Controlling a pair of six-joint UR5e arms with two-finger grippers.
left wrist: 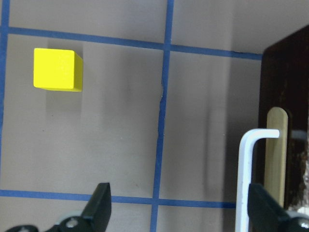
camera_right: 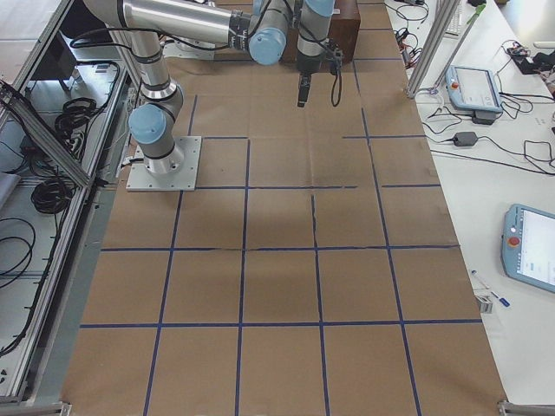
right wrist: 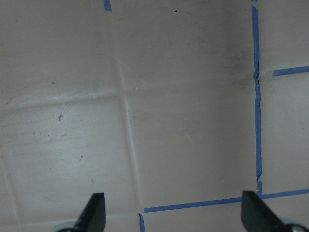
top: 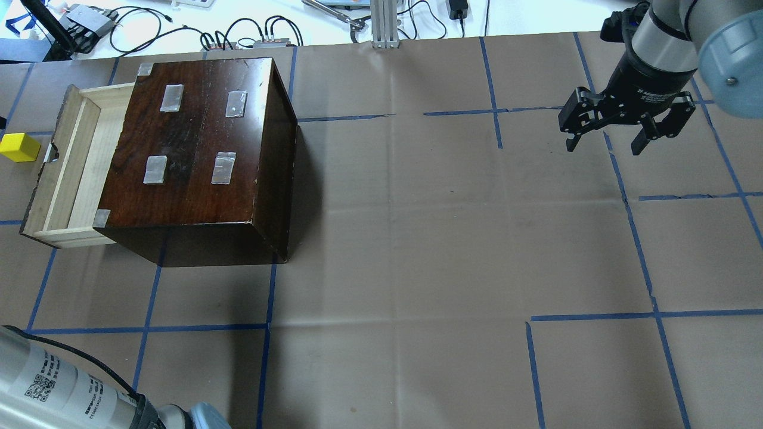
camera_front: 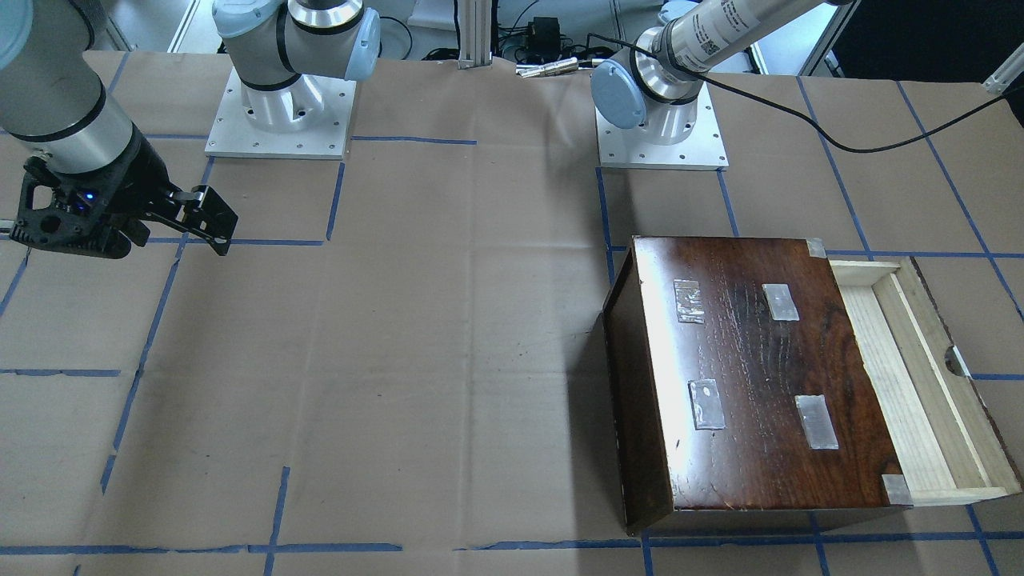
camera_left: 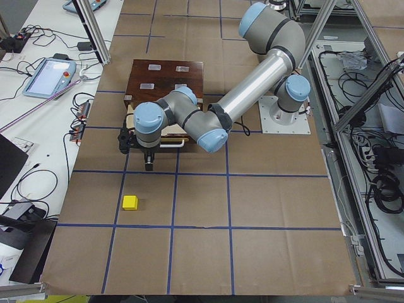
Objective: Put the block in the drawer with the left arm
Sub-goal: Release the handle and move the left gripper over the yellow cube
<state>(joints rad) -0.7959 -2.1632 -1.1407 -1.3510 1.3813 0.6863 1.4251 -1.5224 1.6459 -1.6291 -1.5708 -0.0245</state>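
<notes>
Left pincer (left wrist: 177, 203), spread wide and empty, hangs by the open drawer's (top: 71, 173) front, while the yellow block (top: 19, 147) sits on the surface (top: 417, 238) just left of that front; grasping and placing both remain undone.

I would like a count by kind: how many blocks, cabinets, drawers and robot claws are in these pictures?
Yellow block: 1
Dark cabinet: 1
Wooden drawer: 1
Claws: 2 (left claw, right claw)
Total: 5
</notes>
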